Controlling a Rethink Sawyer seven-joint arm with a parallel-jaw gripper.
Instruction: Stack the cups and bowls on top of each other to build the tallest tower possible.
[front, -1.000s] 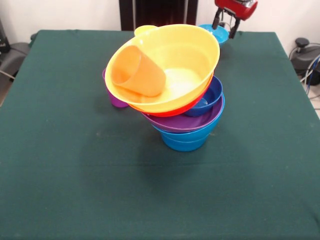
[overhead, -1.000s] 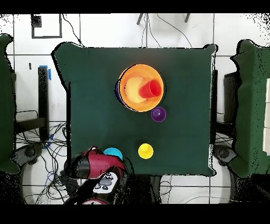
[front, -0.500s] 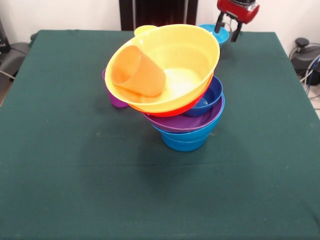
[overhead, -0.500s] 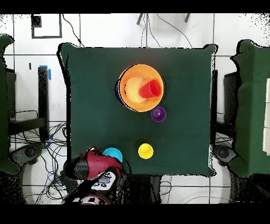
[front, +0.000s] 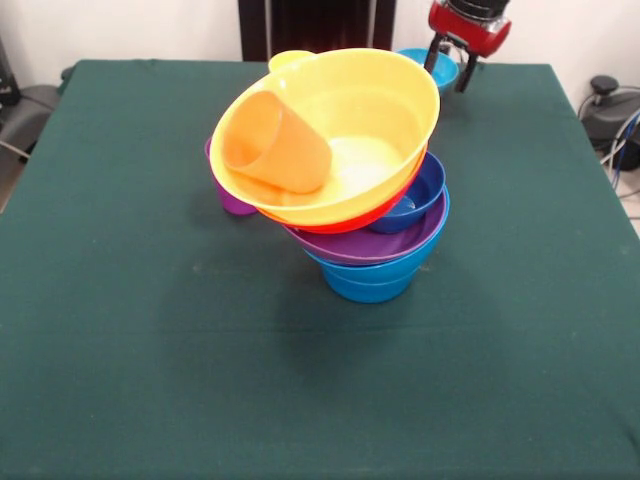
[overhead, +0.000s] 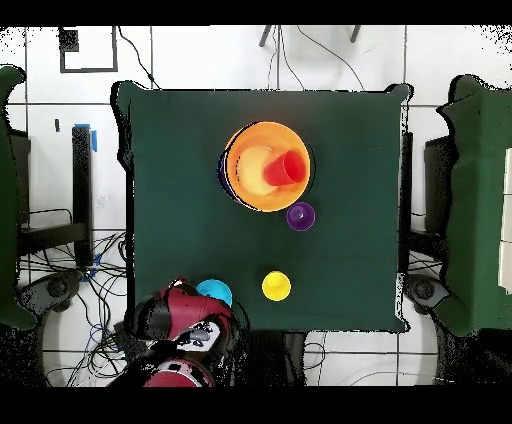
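Leaning tower (front: 350, 190) of glossy bowls, orange cup (front: 275, 142) sideways on top (hand (front: 450, 68) fingers apart).

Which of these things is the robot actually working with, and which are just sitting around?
Part of the job:
tower
orange cup
purple cup
yellow cup
cyan bowl
gripper

Just lying about:
cables
green tablecloth

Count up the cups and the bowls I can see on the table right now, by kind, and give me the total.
Cups: 3, namely orange cup lying in the top bowl, purple cup, yellow cup.
Bowls visible: 6, namely yellow bowl, orange bowl, dark blue bowl, purple bowl, blue bowl, cyan bowl apart, below the gripper.
Total: 9.
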